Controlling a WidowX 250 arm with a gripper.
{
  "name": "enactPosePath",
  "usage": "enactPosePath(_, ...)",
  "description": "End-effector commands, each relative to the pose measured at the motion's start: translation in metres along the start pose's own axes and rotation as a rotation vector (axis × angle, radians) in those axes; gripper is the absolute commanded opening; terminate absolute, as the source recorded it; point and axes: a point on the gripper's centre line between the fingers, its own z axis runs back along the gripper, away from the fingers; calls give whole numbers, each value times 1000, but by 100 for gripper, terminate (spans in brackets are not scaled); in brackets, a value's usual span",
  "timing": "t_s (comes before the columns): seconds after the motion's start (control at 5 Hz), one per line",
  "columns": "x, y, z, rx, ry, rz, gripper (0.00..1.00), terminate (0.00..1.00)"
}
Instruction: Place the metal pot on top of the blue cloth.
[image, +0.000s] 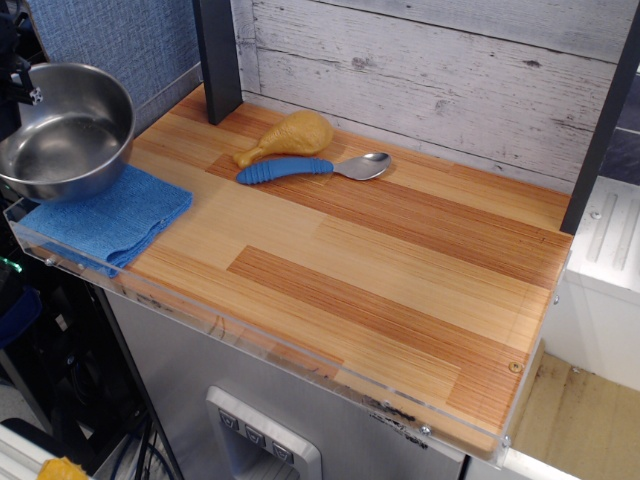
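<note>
Observation.image shows the metal pot (65, 130) over the blue cloth's (110, 215) far edge, not clearly down; jaws' grip cannot be told.

Whitewashed plank wall (450, 70), wood table (400, 280).

Bare wood right of the blue cloth (105, 218) (spoon (312, 167) behind).

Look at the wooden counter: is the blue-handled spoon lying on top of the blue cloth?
No. The spoon lies on the bare wood beside the yellow toy drumstick, well apart from the blue cloth.
</note>
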Motion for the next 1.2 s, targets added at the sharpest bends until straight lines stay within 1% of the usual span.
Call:
enactPosePath(0.0, -9, -37, 21, 2, -44, -62, 0, 0)
enactPosePath(0.2, -9, -41, 14, 11, -32, -63, 0, 0)
enactPosePath(0.4, -10, -40, 3, 26, -3, -55, 0, 0)
enactPosePath(0.6, -8, -33, -4, 50, 14, -48, 0, 0)
enactPosePath(0.8, -9, -33, -8, 72, 45, -27, 0, 0)
enactPosePath(1.0, -11, -35, -7, 118, 93, -56, 100, 0)
